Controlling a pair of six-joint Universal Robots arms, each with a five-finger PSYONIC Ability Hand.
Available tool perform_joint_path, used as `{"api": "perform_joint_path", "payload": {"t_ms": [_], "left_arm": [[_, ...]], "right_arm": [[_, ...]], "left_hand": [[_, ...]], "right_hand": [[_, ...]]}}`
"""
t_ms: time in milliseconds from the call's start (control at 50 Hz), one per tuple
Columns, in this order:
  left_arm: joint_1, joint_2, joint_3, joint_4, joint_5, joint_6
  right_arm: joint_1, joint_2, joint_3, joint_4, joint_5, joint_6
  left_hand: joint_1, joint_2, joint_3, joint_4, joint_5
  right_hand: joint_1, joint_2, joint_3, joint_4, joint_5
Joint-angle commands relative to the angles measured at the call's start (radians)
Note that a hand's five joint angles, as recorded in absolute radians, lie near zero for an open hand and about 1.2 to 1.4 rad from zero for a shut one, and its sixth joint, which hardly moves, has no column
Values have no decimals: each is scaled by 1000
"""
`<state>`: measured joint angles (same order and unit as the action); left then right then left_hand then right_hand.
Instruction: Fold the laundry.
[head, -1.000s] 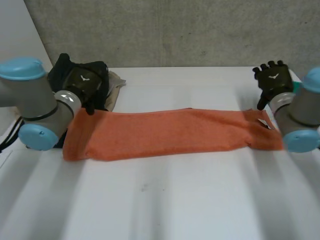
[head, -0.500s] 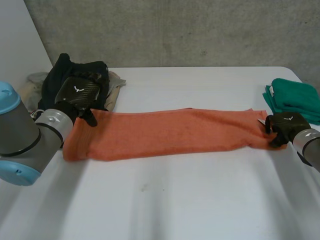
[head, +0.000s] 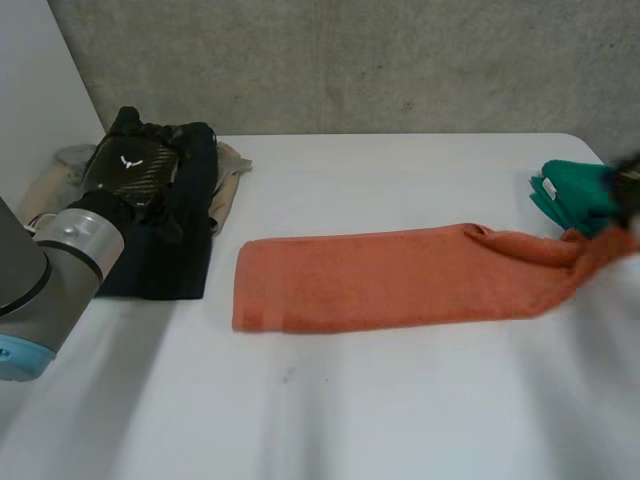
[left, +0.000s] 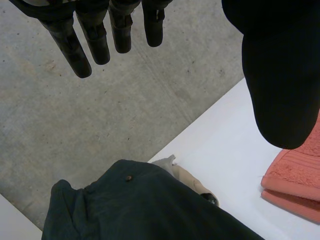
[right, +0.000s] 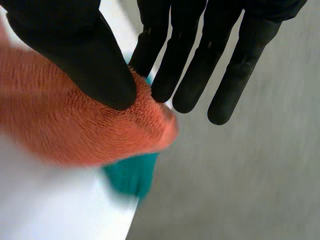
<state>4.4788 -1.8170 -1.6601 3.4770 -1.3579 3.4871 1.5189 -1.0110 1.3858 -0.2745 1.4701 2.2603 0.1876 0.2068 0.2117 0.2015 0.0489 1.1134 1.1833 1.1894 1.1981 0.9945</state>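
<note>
Our right wrist view showed our right hand (right: 75, 45) pinching the long orange terry towel's (head: 400, 280) end; left hand (head: 125, 170) hung relaxed, white table (head: 400, 420) broad nearby.

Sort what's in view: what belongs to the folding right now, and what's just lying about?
In the job: orange towel; right hand, pinching its end.
Lying about: dark garment; beige garment; green cloth; left hand, open, holding nothing.

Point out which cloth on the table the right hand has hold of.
The orange towel: the right hand pinches its end. The green cloth and dark garment lie free.
</note>
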Motion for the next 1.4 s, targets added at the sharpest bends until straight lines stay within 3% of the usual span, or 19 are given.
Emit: {"api": "perform_joint_path", "payload": {"t_ms": [20, 140, 320, 340, 360, 400, 460, 480, 620, 680, 820, 900, 940, 960, 1060, 1120, 1200, 1280, 1400], "left_arm": [[-3, 13, -21, -6, 0, -16], [-3, 15, -49, -4, 0, -20], [-12, 12, -79, -3, 0, -20], [-13, 12, -78, -3, 2, -20], [-16, 10, -79, -3, 2, -20], [-19, 10, -76, -3, 2, -20], [-29, 10, -72, -1, 2, -22], [-32, 10, -70, -1, 3, -22], [-75, 2, -56, 7, 5, -28], [-104, -10, -56, 11, 0, -28], [-142, -36, -53, 27, -1, -23], [-145, -41, -52, 31, -1, -25], [-144, -36, -53, 30, -1, -26], [-142, -34, -56, 28, -3, -26], [-133, -10, -70, 25, -4, -26], [-119, 16, -79, 24, -4, -28], [-99, 42, -90, 24, -4, -29], [-75, 58, -99, 22, -12, -48], [-62, 55, -87, -2, -32, -117]], "right_arm": [[387, -72, 125, -320, -242, -83], [638, 50, 118, -391, -404, -84], [802, 239, -19, -180, -372, -168], [803, 235, -34, -136, -346, -172], [804, 235, -34, -135, -346, -173], [788, 188, -33, -98, -267, -128], [758, 138, -15, -109, -214, -13], [735, 90, 1, -109, -183, 98], [574, -61, 100, -5, -165, 543], [526, -60, 124, 60, -163, 575], [379, -8, 173, 175, -134, 420], [340, 23, 165, 166, -100, 375], [340, 28, 139, 163, -76, 366], [340, 26, 133, 161, -68, 364], [436, -69, 110, -9, 15, 364], [510, -97, 102, -89, 13, 355], [657, -77, 93, -210, -56, 337], [800, 27, 53, -255, -200, 337], [868, 201, -83, -108, -208, 369]], "left_hand": [[-13, -32, -37, -27, -49], [-13, -32, -37, -27, -49], [-13, -32, -37, -27, -49], [-13, -32, -37, -27, -49], [-13, -32, -37, -27, -49], [-13, -32, -37, -27, -49], [-13, -32, -37, -27, -49], [-13, -32, -37, -27, -49], [-13, -32, -37, -27, -49], [-13, -32, -37, -27, -49], [-13, -32, -37, -27, -49], [-13, -32, -37, -27, -49], [-13, -32, -37, -27, -49], [-13, -32, -37, -27, -49], [-13, -32, -37, -27, -49], [-13, -32, -37, -27, -49], [-13, -32, -37, -27, -49], [-13, -32, -37, -27, -49], [-13, -32, -37, -27, -49]], "right_hand": [[283, 213, 207, 198, 227], [283, 213, 207, 198, 227], [283, 213, 207, 198, 227], [-90, -159, -166, -174, -145], [-93, -163, -169, -178, -149], [-939, -1009, -1015, -1024, -994], [-939, -1009, -1015, -1024, -994], [-939, -1009, -1015, -1024, -994], [-939, -1009, -1015, -1024, -994], [-939, -1009, -1015, -1024, -994], [-939, -1009, -1015, -1024, -994], [-280, -349, -356, -364, -335], [281, 211, 205, 196, 225], [283, 213, 207, 198, 227], [283, 213, 207, 198, 227], [283, 213, 207, 198, 227], [283, 213, 207, 198, 227], [283, 213, 207, 198, 227], [283, 213, 207, 198, 227]]}}
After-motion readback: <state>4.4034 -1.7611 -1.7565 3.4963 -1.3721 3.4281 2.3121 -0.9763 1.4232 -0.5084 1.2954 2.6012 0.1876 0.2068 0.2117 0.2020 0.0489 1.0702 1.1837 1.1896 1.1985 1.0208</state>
